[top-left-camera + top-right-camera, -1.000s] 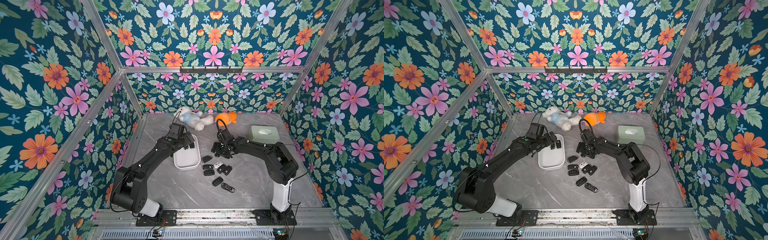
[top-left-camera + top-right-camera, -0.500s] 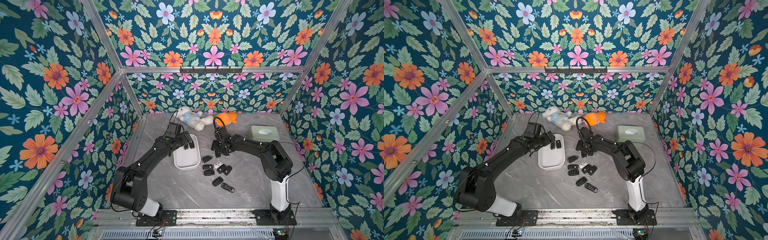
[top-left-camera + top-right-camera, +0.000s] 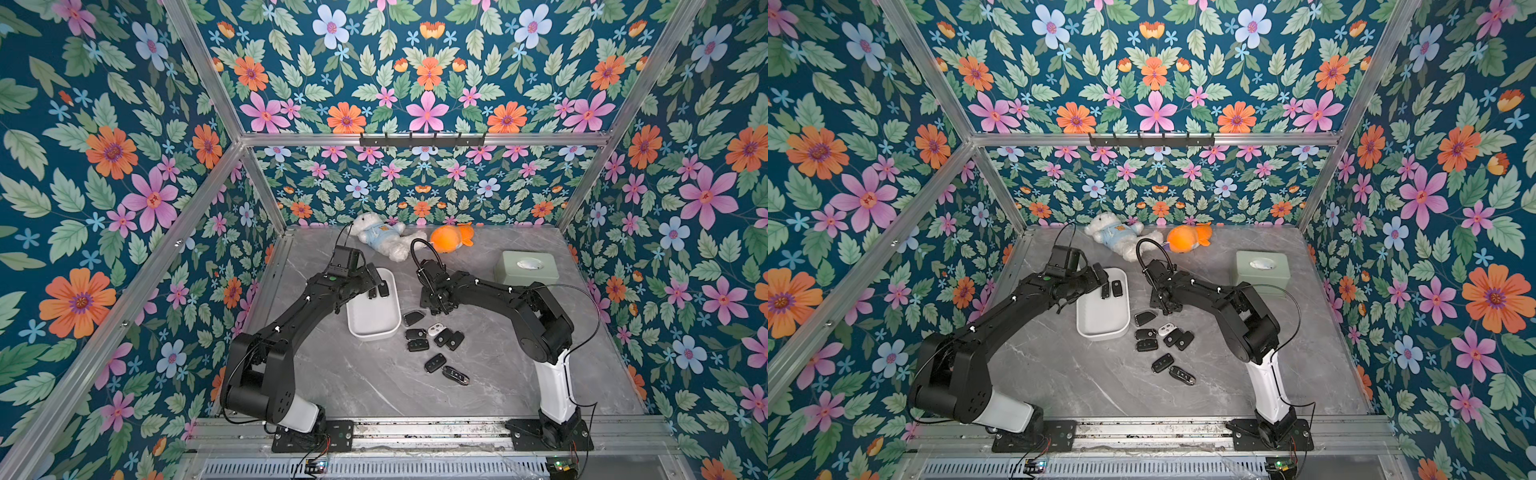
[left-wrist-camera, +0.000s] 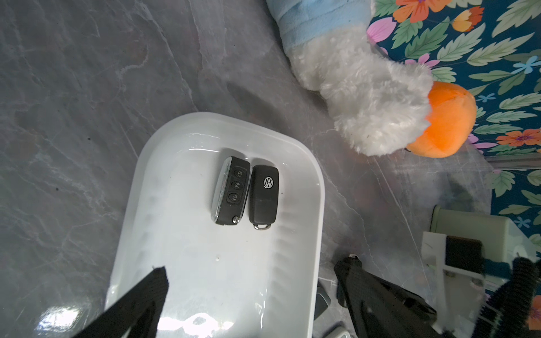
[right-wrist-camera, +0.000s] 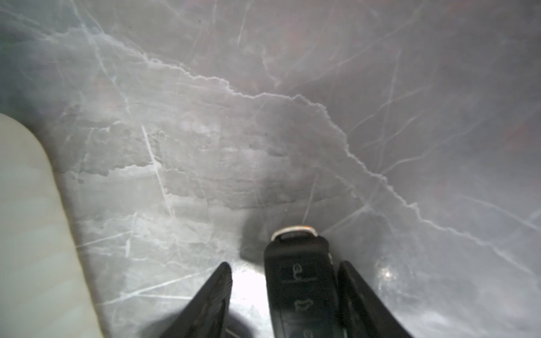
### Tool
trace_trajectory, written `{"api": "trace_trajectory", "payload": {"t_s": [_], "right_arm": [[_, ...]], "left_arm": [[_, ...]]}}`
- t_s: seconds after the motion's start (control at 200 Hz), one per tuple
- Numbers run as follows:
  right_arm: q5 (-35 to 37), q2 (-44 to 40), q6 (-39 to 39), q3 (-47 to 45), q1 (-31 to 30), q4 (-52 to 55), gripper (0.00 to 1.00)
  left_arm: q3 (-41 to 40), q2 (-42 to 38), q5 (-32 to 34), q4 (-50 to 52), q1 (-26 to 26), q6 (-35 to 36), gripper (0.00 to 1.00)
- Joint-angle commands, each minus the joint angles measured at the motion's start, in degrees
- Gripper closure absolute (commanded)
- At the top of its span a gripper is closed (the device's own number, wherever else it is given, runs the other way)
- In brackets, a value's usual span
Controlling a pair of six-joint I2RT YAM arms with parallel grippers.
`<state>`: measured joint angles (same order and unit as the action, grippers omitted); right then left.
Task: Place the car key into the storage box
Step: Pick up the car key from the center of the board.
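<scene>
- Bracketing the car key point(image 5: 298, 281) on the surface point(image 5: 263, 117), right fingers point(image 5: 209, 301) stood narrow, one side gapped.
- Over the storage box point(image 3: 372, 318), left fingers point(image 4: 140, 301) stood wide.
- Risk: uneven contact could skew the key.

VW logo on black key point(image 4: 264, 196)

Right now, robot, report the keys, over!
Left pincer open over white shallow plastic tray, maybe blocking. Right pincer straddles black car key on grey table, unclamped. Two black keys in tray.
</scene>
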<state>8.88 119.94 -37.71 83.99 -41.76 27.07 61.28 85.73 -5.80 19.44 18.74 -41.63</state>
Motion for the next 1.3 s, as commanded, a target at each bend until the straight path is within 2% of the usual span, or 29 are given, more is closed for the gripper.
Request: {"api": "trace_trajectory", "payload": {"t_s": [0.0,0.065,0.295,0.935,1.12,1.295], "right_arm": [[1.0,1.4,0.4,-0.2,-0.2,7.0,0.49],[1.2,1.7,0.4,-0.2,-0.2,7.1,0.55],[1.4,2.0,0.4,-0.2,-0.4,6.9,0.66],[2.4,-4.9,0.3,6.4,-0.4,10.2,0.68],[1.6,-6.4,0.1,9.3,-1.3,10.5,0.68],[1.8,-4.4,0.5,15.9,-4.2,12.0,0.68]], "left_arm": [[-0.1,-0.6,0.1,-0.8,-0.4,1.0,0.01],[-0.3,-0.7,0.1,-0.7,-0.5,1.1,0.01],[-1.1,-1.8,0.3,-0.8,-1.1,1.3,0.01],[-1.2,-2.5,-2.8,-2.2,-6.3,2.1,0.01],[-3.5,-3.8,-4.6,-3.6,-9.0,3.1,0.01],[-7.4,-5.9,-6.4,-5.4,-11.7,3.2,0.01]]}}
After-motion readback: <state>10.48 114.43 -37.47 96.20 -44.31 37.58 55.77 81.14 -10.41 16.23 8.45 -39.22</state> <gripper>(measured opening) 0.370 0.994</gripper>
